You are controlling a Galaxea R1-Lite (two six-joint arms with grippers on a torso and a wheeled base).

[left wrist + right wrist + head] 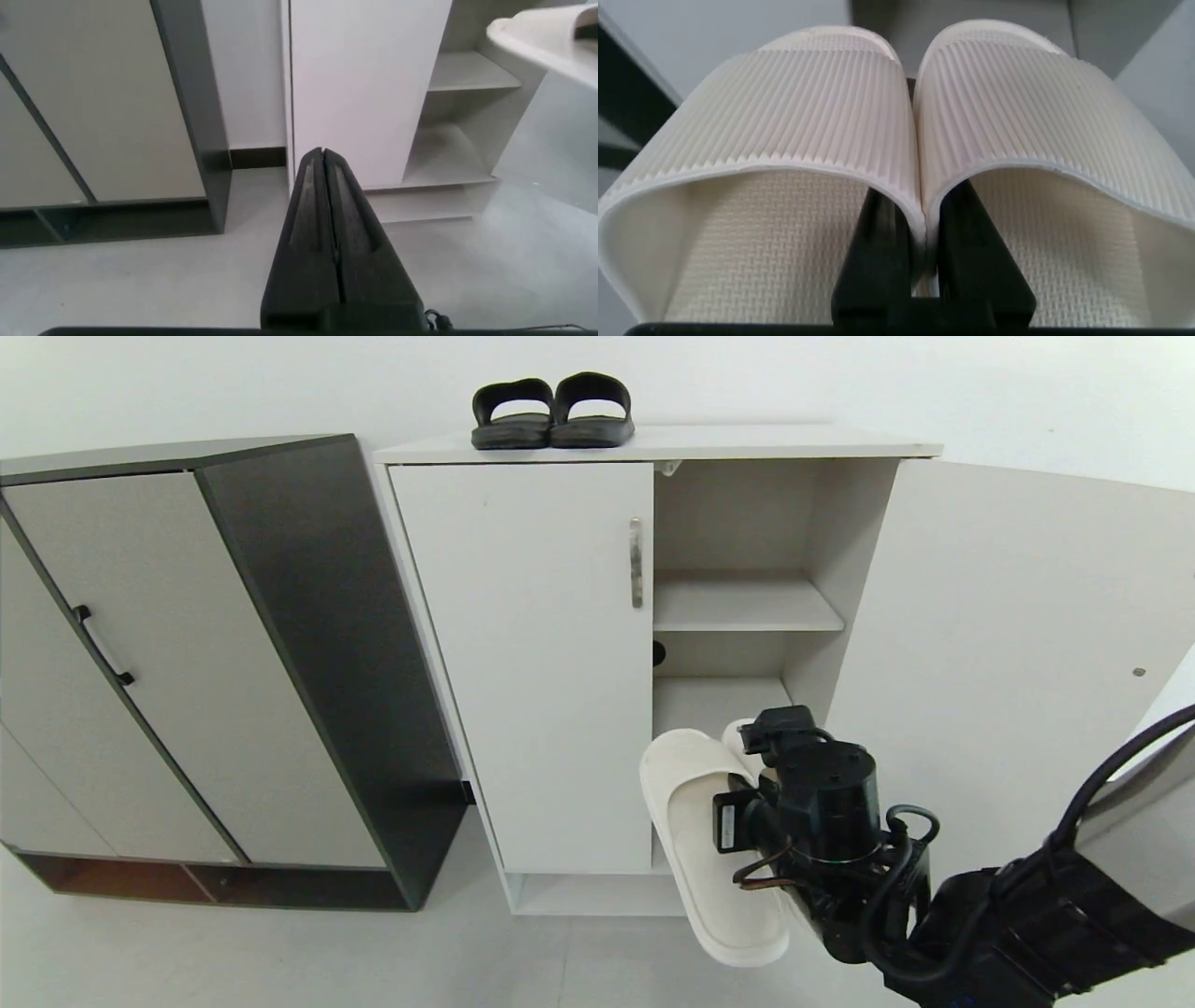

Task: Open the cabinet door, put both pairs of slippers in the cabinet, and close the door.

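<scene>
A pair of white slippers (714,840) hangs in the air in front of the white cabinet's (653,443) open right half, held by my right gripper (770,775). In the right wrist view its fingers (882,252) pinch the inner edges of both white slippers (785,140) together. A pair of black slippers (553,413) rests on the cabinet top. The left door (532,663) is closed, with a metal handle (636,563). The right compartment shows two bare shelves (747,607). My left gripper (324,163) is shut and holds nothing, low above the floor facing the cabinet (364,84).
A grey and black cabinet (187,663) with a black handle (101,644) stands left of the white one. Open grey floor (1008,663) lies to the right. A white object's edge (1172,700) sits at the far right.
</scene>
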